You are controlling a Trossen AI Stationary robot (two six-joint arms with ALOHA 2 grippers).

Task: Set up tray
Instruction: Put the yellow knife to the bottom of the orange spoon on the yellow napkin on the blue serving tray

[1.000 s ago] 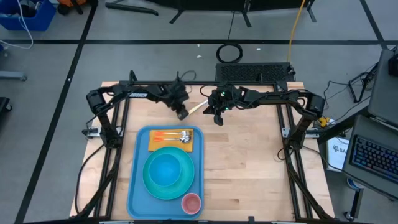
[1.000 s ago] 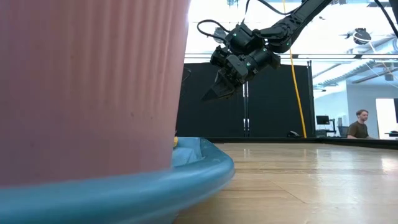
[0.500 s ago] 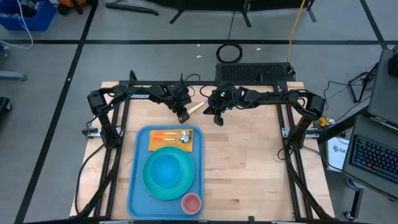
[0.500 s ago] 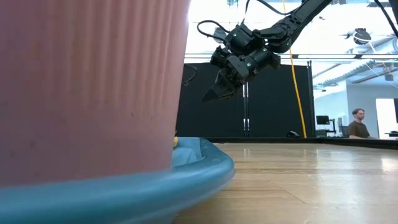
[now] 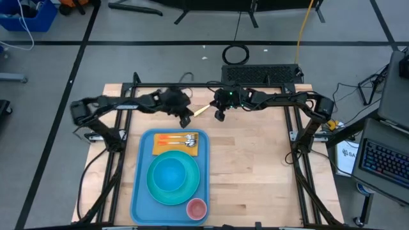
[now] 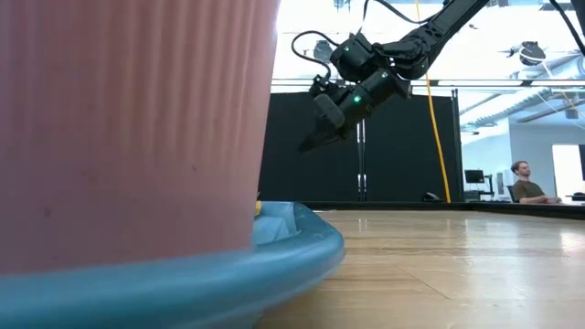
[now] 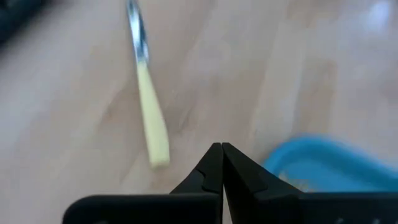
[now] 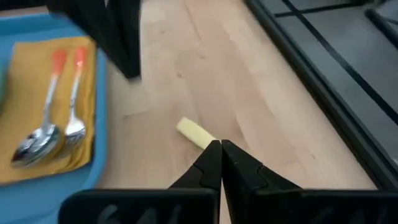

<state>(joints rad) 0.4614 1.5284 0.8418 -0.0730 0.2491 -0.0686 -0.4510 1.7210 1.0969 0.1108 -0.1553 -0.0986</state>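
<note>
- Nearest the low camera, a pink ribbed cup (image 6: 128,128) fills the picture, standing in the near corner of the tray (image 5: 142,198), that corner's rounded blue rim curling under it.
- From above, the light-blue tray lies on the wooden bench (image 5: 255,166), left of centre, long side running away from the camera end.
- Just beyond the cup, a round turquoise plate (image 5: 153,188) with a blue bowl (image 5: 170,174) sitting in it takes up the tray's middle.
- At the tray's far end, an orange napkin (image 5: 163,148) carries a spoon (image 8: 38,124) and a fork (image 8: 76,106), both orange-handled, lying side by side.
- Past the tray's far rim, a yellow-handled knife (image 7: 149,112) lies on bare wood, off the tray, handle end towards the tray.
- The left pincer (image 7: 221,163) hangs just beside that knife, above the bench near the tray's far right corner, fingertips pressed together, clenched on nothing.
- The right pincer (image 8: 220,155) hovers close by on the other side of the knife, its tips shut tight too, holding nothing; the yellow handle end shows just ahead of them.
- Far off beyond the bench, a person (image 6: 528,183) sits in the room.
</note>
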